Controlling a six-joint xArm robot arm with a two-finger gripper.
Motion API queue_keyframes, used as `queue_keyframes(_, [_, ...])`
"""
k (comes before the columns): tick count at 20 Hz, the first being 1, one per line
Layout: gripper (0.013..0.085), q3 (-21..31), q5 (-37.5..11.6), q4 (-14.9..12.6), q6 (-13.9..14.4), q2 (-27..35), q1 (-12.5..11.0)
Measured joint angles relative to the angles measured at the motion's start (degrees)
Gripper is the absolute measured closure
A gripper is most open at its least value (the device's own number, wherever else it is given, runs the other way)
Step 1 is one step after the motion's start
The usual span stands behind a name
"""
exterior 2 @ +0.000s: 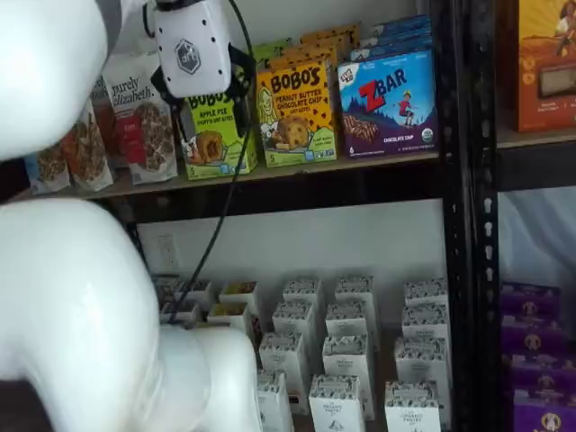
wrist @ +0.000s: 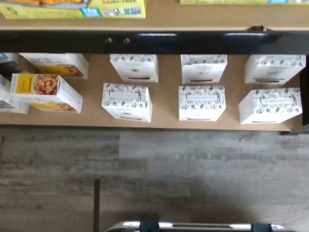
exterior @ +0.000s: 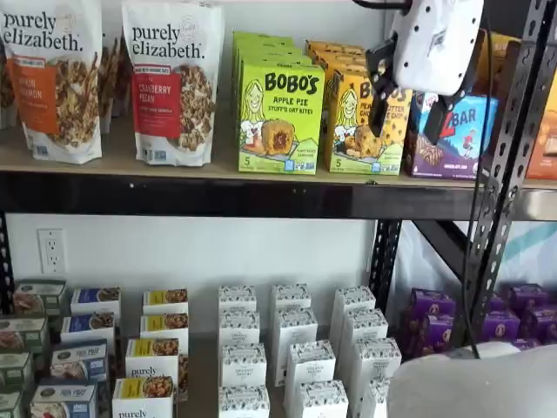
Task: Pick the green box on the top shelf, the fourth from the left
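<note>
The lime-green Bobo's Apple Pie box (exterior: 280,117) stands upright at the front of a row on the top shelf (exterior: 130,165), a tan board with a black front beam. It also shows in a shelf view (exterior 2: 216,135), partly behind the gripper. My gripper (exterior: 407,109), a white body with black fingers, hangs in front of the shelf at box height and holds nothing. A gap shows between its fingers in both shelf views (exterior 2: 202,99). In the wrist view the black beam (wrist: 154,42) crosses the picture, and a lime-yellow box edge (wrist: 72,8) shows beyond it.
An orange-yellow Bobo's box (exterior 2: 295,112) and a blue ZBar box (exterior 2: 389,101) stand right of the green box, with granola bags (exterior: 174,83) on its left. Small white boxes (wrist: 126,101) fill the lower level. A black upright (exterior: 500,174) and my white arm (exterior 2: 72,306) are close by.
</note>
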Motion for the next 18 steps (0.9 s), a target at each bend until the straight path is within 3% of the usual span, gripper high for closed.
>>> queue_keyframes(5, [0.0130, -1.4, -2.7, 0.3, 0.1, 2.9, 0.2])
queue_keyframes(9, [0.0130, -3.4, -4.3, -1.1, 0.4, 5.9, 0.8])
queue_keyframes(14, [0.0130, -6.5, -6.0, -0.2, -0.1, 10.1, 0.2])
queue_keyframes(18, [0.0130, -9.1, -6.9, -0.5, 1.1, 13.5, 1.6])
